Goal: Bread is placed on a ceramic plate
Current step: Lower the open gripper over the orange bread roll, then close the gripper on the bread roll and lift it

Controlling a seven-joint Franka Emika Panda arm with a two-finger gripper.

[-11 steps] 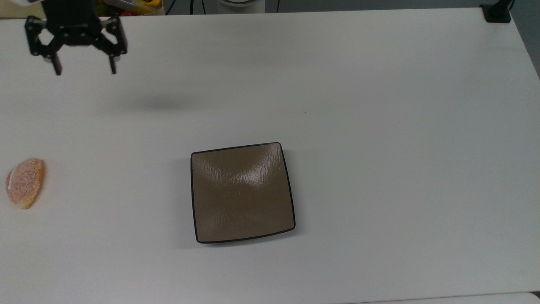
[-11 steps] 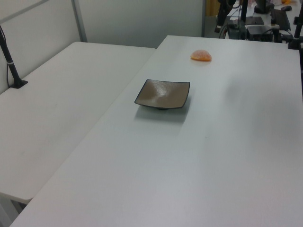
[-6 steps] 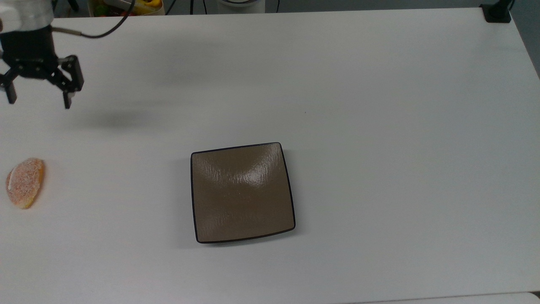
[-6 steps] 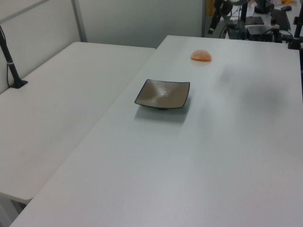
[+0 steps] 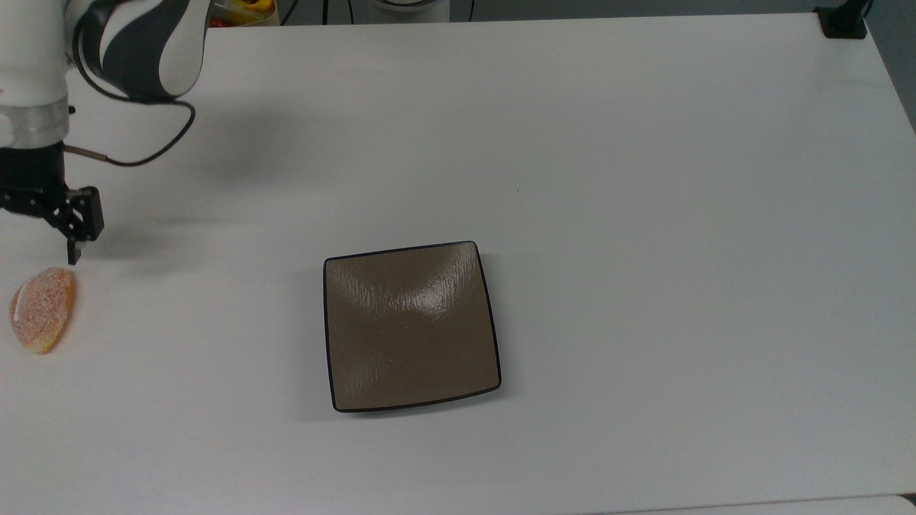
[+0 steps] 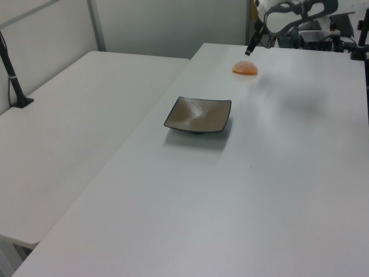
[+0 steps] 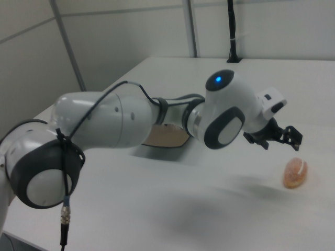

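In the top view, the bread [image 5: 43, 309] lies on the white bench [image 5: 644, 214] at the top view's far left, well apart from the plate [image 5: 411, 326], which is bare. The gripper [image 5: 36, 247] hangs just above the bread; its fingers stand wide open. The bread looks light, soft and easily crushed, its sugary crust likely crumbly; a gentle grip across its narrow middle seems best.

In the left view, the bread [image 6: 245, 68] sits beyond the plate [image 6: 199, 114], the gripper [image 6: 251, 46] close above it.

In the right view, the gripper [image 7: 285, 137] hovers near the bread [image 7: 295, 173]; the plate [image 7: 165, 136] is mostly hidden behind the arm.
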